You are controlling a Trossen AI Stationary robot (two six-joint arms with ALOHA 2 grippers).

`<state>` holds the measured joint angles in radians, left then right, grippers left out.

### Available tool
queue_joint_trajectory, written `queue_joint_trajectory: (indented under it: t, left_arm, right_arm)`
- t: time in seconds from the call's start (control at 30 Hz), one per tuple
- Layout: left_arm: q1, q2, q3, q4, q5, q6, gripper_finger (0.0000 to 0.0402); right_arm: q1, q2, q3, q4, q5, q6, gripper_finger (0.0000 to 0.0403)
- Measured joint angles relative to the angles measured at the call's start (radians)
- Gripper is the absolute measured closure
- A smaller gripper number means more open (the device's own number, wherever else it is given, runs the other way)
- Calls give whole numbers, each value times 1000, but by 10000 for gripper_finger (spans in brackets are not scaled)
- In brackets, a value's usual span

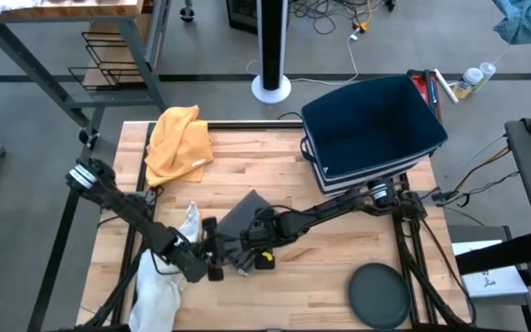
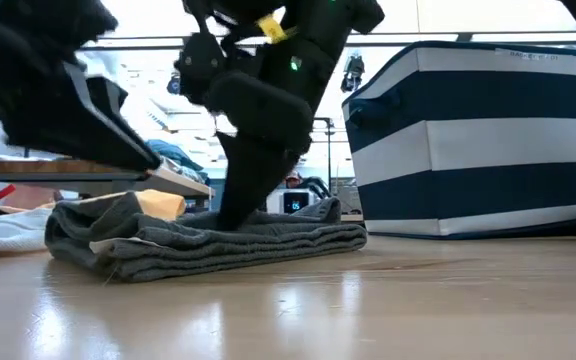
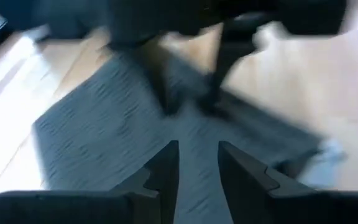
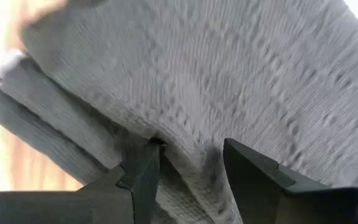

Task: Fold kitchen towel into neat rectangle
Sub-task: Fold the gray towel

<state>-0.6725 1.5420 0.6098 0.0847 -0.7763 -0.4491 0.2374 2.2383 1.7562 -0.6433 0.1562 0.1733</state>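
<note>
The grey kitchen towel (image 1: 240, 219) lies folded in layers on the wooden table (image 1: 339, 249), left of centre near the front; in the low view the towel (image 2: 268, 240) shows as a flat stack. My right gripper (image 4: 191, 149) comes down on it from the right, fingers apart. My left gripper (image 3: 199, 149) hovers just off the towel's near left side (image 1: 212, 260), open by a narrow gap with nothing between its fingers. My right gripper sets its fingertips (image 4: 143, 163) astride the folded edge of the towel's top layer (image 4: 185, 134), slanting down from the table's right side. The cloth puckers a little at the tips. The towel lies flat on the table under them (image 2: 233, 222). No cloth is pinched yet.
A yellow cloth (image 1: 181, 138) lies at the far left, a white cloth (image 1: 166, 281) at the near left beside the left arm. A navy striped basket (image 1: 371, 124) stands at the far right, a dark round disc (image 1: 379, 295) at the near right.
</note>
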Motion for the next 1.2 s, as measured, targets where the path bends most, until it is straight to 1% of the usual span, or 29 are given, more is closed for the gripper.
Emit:
queue_joint_trajectory:
  t: [0.17,0.33,0.4,0.53,0.63,0.73,0.8,0.97,1.2]
  left_arm:
    - [50,9,-124,20,0,-117,304]
    - [66,24,-223,135,-3,-192,300]
    - [66,24,-244,176,-4,-195,297]
    - [66,24,-252,195,-4,-191,292]
    - [66,24,-250,195,-3,-189,293]
    - [66,24,-250,195,-2,-189,298]
    - [66,24,-250,195,-2,-189,302]
    - [66,24,-251,196,0,-189,308]
    - [65,25,-251,202,1,-187,302]
  right_arm:
    - [7,0,-2,-9,0,0,227]
    - [31,-1,-1,-70,1,2,227]
    - [41,-1,-1,-78,5,3,227]
    - [51,-10,14,-78,5,25,227]
    - [55,-21,38,-54,73,19,228]
    - [53,-18,38,17,116,-5,227]
    - [51,0,33,62,116,-15,227]
    - [63,42,21,31,91,-28,227]
    - [94,3,27,2,75,-22,227]
